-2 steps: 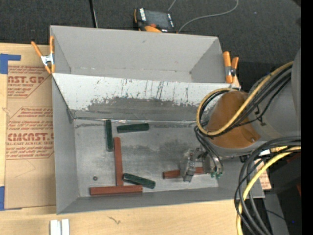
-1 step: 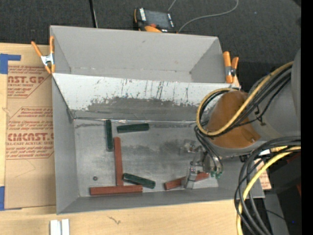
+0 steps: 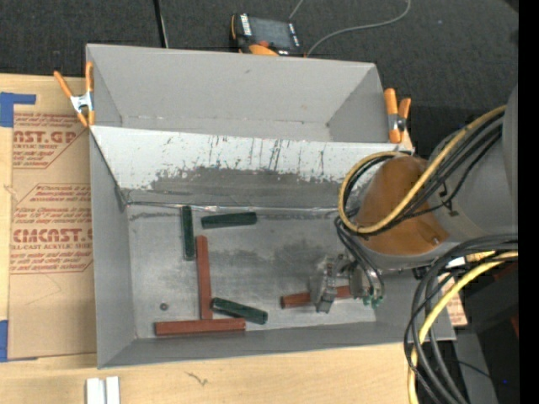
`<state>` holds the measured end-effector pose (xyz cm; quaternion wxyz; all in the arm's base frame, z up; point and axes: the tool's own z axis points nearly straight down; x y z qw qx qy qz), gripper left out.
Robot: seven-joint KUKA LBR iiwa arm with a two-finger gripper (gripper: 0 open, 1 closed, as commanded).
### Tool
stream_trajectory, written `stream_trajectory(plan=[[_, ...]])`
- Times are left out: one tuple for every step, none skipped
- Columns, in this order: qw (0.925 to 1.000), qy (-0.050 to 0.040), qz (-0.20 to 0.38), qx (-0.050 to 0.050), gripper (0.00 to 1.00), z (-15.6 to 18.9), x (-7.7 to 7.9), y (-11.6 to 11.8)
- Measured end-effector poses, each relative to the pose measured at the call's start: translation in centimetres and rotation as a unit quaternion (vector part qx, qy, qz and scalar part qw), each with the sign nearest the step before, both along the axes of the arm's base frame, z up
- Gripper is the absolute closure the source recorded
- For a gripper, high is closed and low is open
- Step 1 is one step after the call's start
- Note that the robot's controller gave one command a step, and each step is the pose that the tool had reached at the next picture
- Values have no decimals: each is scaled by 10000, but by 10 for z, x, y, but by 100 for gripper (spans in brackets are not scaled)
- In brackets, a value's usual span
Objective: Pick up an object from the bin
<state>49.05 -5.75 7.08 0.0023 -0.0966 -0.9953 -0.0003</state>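
Observation:
My gripper (image 3: 325,300) is low at the bin's front right, right on top of a short red-brown stick (image 3: 296,300) that lies flat on the floor. The stick's left end sticks out to the left of the gripper, and a bit of red shows on its right side too. A dark green stick (image 3: 239,311) lies to the left of it, near the front wall.
Two long red-brown sticks form an L at the front left, one upright in the view (image 3: 203,278) and one along the front wall (image 3: 200,327). Two more dark green sticks (image 3: 187,231) (image 3: 228,220) lie at the back left. The arm's orange cover and cables hang over the right side.

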Motion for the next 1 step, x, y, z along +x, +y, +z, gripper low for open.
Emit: stream_trajectory(plan=[[9880,-44,1547,-5,100,46,15,4]])
